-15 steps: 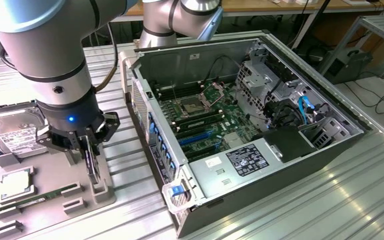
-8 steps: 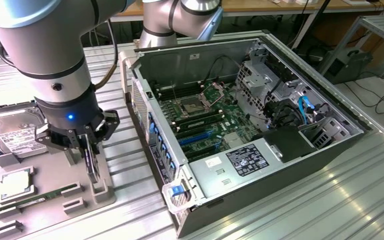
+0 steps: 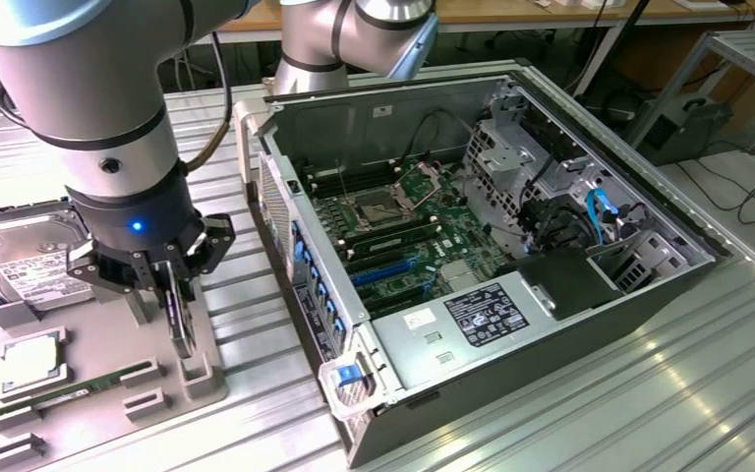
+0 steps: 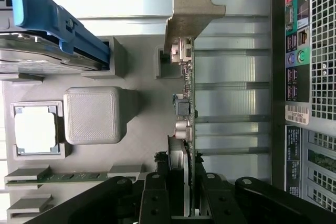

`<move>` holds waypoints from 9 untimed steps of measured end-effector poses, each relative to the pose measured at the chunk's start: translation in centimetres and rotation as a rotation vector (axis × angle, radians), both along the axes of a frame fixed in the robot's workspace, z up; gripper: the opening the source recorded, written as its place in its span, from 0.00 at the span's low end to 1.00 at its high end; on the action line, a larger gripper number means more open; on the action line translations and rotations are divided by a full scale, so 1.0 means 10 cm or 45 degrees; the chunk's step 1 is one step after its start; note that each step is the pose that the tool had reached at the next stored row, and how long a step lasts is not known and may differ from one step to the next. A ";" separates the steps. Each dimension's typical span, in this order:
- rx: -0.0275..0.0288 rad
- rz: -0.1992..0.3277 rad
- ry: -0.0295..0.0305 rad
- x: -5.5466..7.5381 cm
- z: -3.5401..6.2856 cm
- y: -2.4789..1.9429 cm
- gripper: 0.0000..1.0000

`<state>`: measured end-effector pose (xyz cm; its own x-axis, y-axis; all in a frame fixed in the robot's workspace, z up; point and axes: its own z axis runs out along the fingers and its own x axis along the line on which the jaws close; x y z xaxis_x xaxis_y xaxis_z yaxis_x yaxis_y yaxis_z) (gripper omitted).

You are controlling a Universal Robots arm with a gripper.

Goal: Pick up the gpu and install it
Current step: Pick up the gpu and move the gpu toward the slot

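The gpu (image 3: 182, 329) hangs on edge above its slot in the grey fixture plate (image 3: 95, 329), on the exterior view's left. My gripper (image 3: 168, 287) comes straight down over it, shut on the card. In the wrist view the gpu (image 4: 188, 103) appears edge-on as a thin green board with its silver bracket (image 4: 190, 9) at the far end. My gripper (image 4: 182, 184) has one black finger (image 4: 156, 200) on the fan side and the other on the board side. The open computer case (image 3: 653, 295) lies to the exterior view's right, with blue slots (image 3: 384, 267) on its motherboard.
The fixture plate holds a hard drive (image 3: 24, 258), a processor (image 3: 30, 359) and a RAM stick (image 3: 76, 390). The case's rear panel (image 4: 310, 77) stands close beside the gpu. A second arm's base (image 3: 338, 39) rises behind the case. Ribbed metal table (image 3: 640, 393) surrounds everything.
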<state>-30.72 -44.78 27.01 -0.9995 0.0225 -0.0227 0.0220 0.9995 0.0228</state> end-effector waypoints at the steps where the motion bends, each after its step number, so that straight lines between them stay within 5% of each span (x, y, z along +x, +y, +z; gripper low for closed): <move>1: 0.0000 0.000 0.0000 0.00 0.005 0.000 0.28; 9: 0.0000 0.000 0.0000 0.00 0.052 0.000 0.28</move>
